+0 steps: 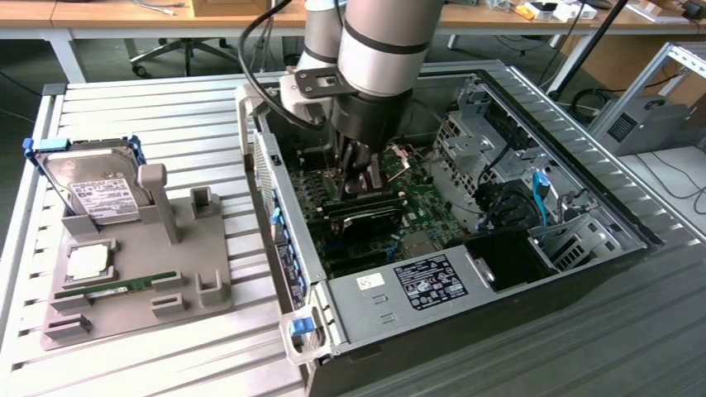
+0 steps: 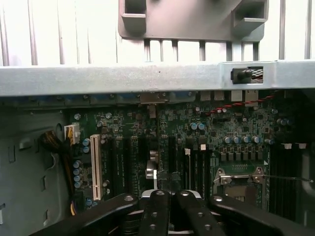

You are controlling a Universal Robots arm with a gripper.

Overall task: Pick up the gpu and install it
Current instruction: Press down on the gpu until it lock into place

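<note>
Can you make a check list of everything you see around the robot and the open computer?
Surface: ribbed white table bearing an open computer case and a grey parts stand.
Job's things: gpu, dark card standing on the green motherboard under the claw.
Clutter: hard drive, square chip and memory stick on the stand.
Claw: claw shut, down inside the case on top of the gpu.
Cables: blue cable inside the case; black cable along the arm.
Surroundings: desks and an office chair behind.
</note>
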